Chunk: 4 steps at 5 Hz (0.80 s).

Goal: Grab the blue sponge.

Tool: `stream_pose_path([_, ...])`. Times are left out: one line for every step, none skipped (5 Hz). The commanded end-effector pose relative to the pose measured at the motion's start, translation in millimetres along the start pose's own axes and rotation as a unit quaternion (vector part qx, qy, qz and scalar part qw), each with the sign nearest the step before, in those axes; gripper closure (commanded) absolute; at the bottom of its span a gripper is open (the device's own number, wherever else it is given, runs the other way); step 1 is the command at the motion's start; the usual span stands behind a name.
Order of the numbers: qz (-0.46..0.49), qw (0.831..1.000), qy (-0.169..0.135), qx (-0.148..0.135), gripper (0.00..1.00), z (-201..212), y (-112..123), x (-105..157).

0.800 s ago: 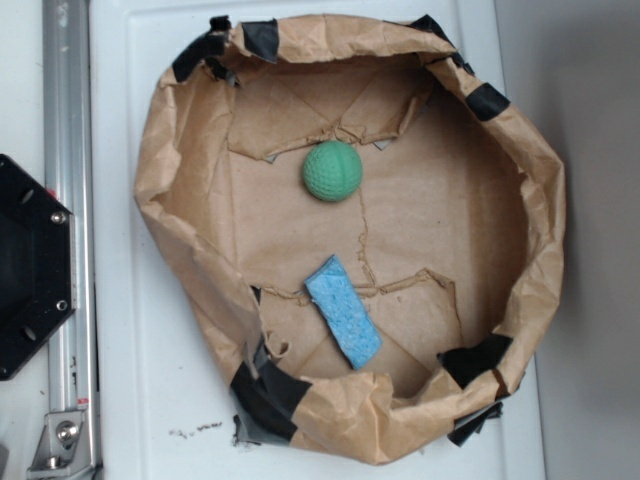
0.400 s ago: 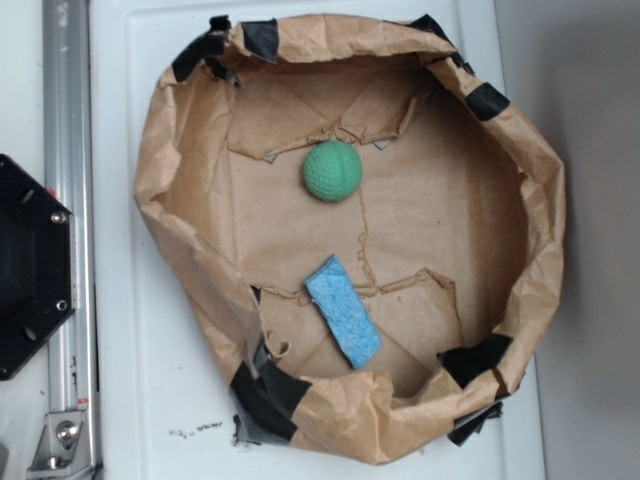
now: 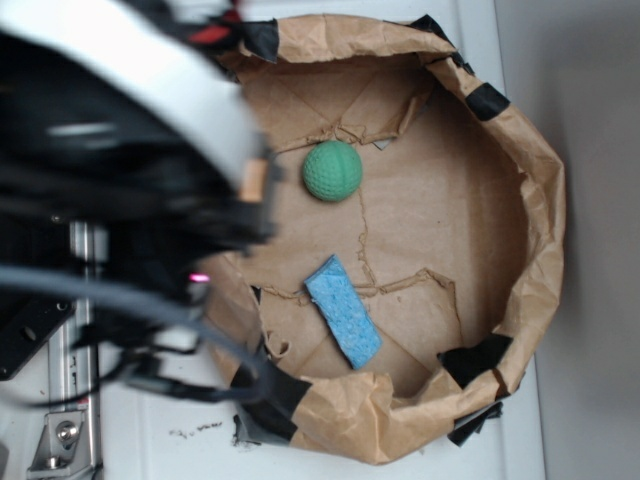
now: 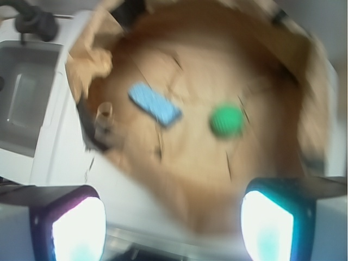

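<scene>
Wrist view, gripper (image 4: 173,225) spread wide and empty, blue sponge (image 4: 154,103) lying left of green ball (image 4: 226,120)

No legible text, label, brand or number on anything.

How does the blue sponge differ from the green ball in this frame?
The blue sponge is a flat, light-blue, porous rectangle; the green ball is round, green and dimpled. The sponge lies diagonally near the bin's lower wall, the ball farther up. The sponge is longer than the ball is wide. Both rest untouched on the floor of the brown paper-lined bin.
</scene>
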State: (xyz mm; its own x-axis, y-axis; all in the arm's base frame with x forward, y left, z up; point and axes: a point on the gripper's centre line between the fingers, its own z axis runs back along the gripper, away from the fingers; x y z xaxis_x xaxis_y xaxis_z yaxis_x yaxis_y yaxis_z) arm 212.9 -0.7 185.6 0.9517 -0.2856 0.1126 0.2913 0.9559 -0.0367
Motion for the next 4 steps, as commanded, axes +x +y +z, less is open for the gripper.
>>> stream_pose_path([-0.039,0.999,0.027,0.001,0.00,-74.7,33.1,64.6])
stream_pose_path([-0.126,0.992,0.030,-0.007,0.00,-101.8,17.1,67.6])
stream_pose_path([-0.249,0.968,0.018,0.011,0.00,-112.8,-13.3,55.7])
stream_pose_path([-0.345,0.939,-0.007,-0.002,0.00,-122.0,-25.0,49.5])
